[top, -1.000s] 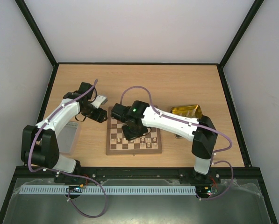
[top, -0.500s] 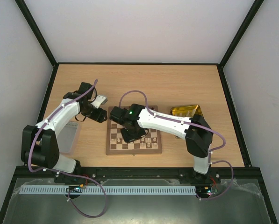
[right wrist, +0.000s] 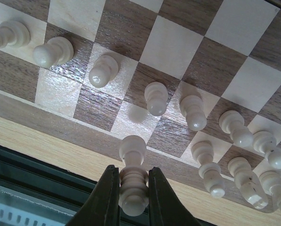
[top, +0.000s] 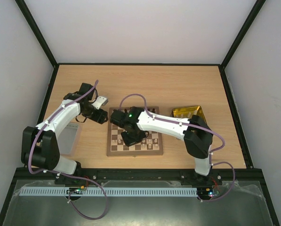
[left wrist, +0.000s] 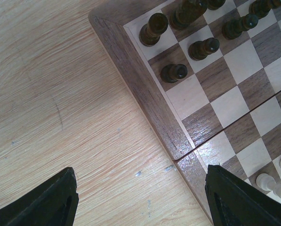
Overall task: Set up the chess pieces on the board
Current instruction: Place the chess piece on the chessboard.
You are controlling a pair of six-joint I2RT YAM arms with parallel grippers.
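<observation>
Wooden worktop (top: 178,84): your right tool (right wrist: 133,175) clamps a cream piece (right wrist: 132,186) at the edge of the board (top: 131,153); your left tool (left wrist: 141,175) gapes apart beside it

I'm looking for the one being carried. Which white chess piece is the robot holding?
The cream piece pinched in the right gripper, at the board's border. The other cream pieces stand free on squares.

The board (left wrist: 196,127) is checked dark brown and cream inside a dark brown border. The cream chess pieces (right wrist: 154,98) cross the right wrist view; the dark brown chess pieces (left wrist: 174,72) fill the left wrist view's upper right. The table (left wrist: 60,94) is pale wood grain, the tray (top: 187,112) shiny yellow.
</observation>
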